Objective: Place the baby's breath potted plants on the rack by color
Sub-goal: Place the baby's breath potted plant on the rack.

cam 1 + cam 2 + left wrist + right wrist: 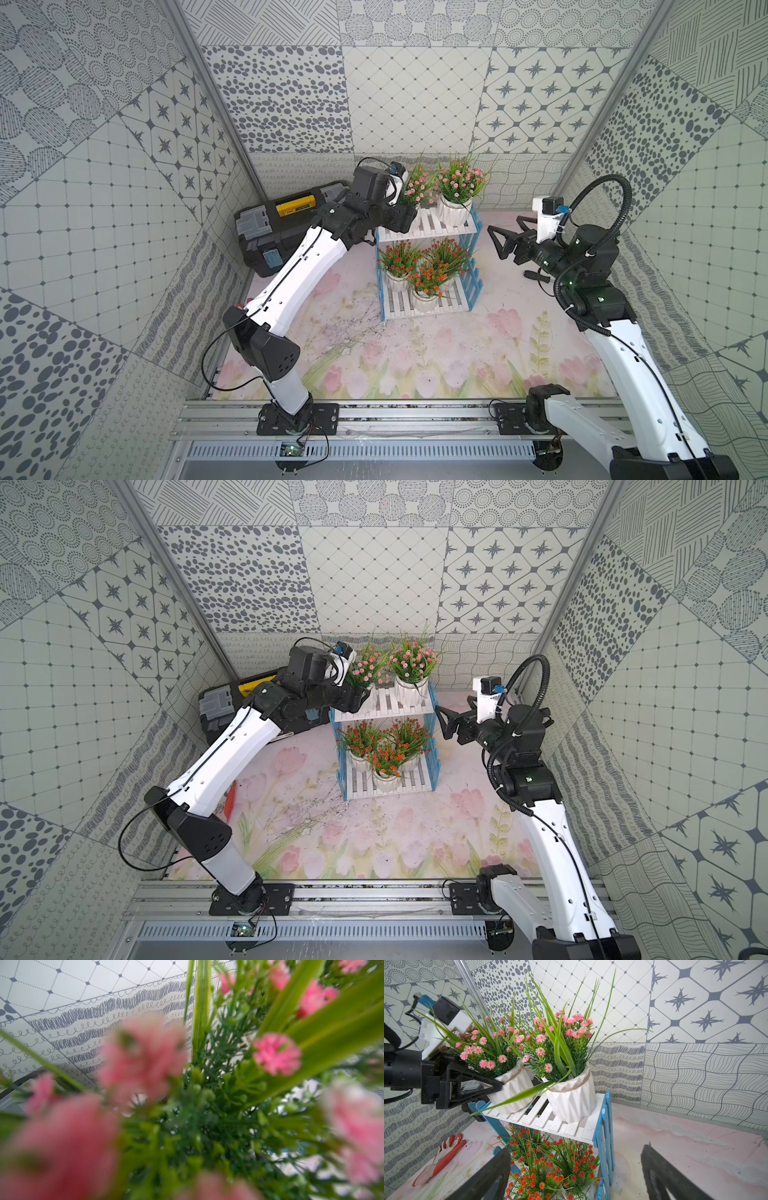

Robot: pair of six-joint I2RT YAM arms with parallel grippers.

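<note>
The rack (473, 282) holds two pink baby's breath potted plants on its upper tier and three orange-red ones on the lower tier (428, 278). My left gripper (409, 216) is shut on the white pot of the left pink plant (515, 1091), which tilts at the upper board's left edge. One black finger (475, 1082) presses its near side; the other is hidden. The right pink plant (571, 1097) stands upright beside it. Blurred pink blossoms (143, 1059) fill the left wrist view and hide the jaws. My right gripper (496, 241) hangs open right of the rack, holding nothing.
A black toolbox with a yellow handle (282, 224) lies at the back left, behind my left arm. An orange and white glove (444, 1153) lies on the floral mat left of the rack. Patterned walls close in on three sides.
</note>
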